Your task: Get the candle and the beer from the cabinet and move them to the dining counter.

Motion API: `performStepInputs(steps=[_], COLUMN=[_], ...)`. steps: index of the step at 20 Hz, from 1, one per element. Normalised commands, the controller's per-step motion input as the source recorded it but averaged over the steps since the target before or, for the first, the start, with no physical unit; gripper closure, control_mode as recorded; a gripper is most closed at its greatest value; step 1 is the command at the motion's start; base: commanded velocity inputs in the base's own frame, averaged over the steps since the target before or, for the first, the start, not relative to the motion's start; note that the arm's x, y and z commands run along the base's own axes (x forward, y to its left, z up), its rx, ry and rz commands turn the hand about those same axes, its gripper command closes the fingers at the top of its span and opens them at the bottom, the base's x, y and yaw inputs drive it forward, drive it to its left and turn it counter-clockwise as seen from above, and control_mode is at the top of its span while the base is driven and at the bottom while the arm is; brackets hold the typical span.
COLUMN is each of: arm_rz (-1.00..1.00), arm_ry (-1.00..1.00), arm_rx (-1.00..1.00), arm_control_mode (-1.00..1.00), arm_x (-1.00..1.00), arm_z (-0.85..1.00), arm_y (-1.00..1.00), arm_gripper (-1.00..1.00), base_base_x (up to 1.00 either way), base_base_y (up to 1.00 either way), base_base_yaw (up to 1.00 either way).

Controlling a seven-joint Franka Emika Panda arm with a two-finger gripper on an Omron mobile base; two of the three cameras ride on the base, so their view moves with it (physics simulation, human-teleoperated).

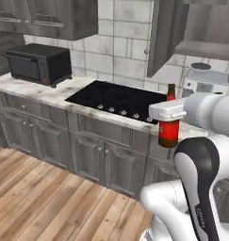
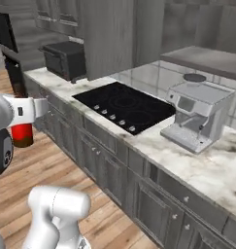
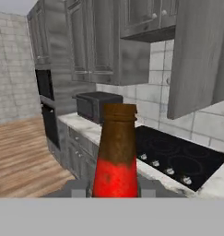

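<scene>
Left base view: the beer (image 1: 169,128) hangs upright in mid-air, clamped in the end effector (image 1: 168,113), just off the front edge of the worktop (image 1: 40,92) and in front of the black cooktop (image 1: 118,100). Brown neck shows above the white hand, red-labelled body below it. End effector closed on the beer around its upper body.

Hand view: bottle (image 3: 116,156) stands straight up the middle, brown neck and cap above the red label, dark finger tips (image 3: 78,188) pressed to either side of it.

Right base view: red lower part of the bottle (image 2: 22,135) shows under the white hand at far left, over the wooden floor (image 2: 56,165).

Surroundings: black toaster oven (image 1: 38,63) sits on the marble worktop left of the cooktop. Steel coffee machine (image 2: 199,116) stands on the worktop right of the cooktop. Wall cabinet (image 1: 165,33) above, one door swung open beside the tiled wall. Grey base units run under the worktop.
</scene>
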Motion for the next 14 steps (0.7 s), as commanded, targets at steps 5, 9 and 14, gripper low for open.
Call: performStepInputs(steps=[5, 9, 14], arm_rz=[0.00, 0.00, 0.00], arm_ry=[0.00, 0.00, 0.00], arm_rx=[0.00, 0.00, 0.00], arm_control_mode=[1.00, 1.00, 1.00], arm_x=[0.00, 0.00, 0.00], arm_z=[0.00, 0.00, 0.00], arm_y=[0.00, 0.00, 0.00], arm_gripper=[1.00, 1.00, 1.00], base_base_x=[0.00, 0.00, 0.01], base_base_y=[0.06, 0.01, 0.00], base_base_yaw=[1.00, 0.99, 0.97])
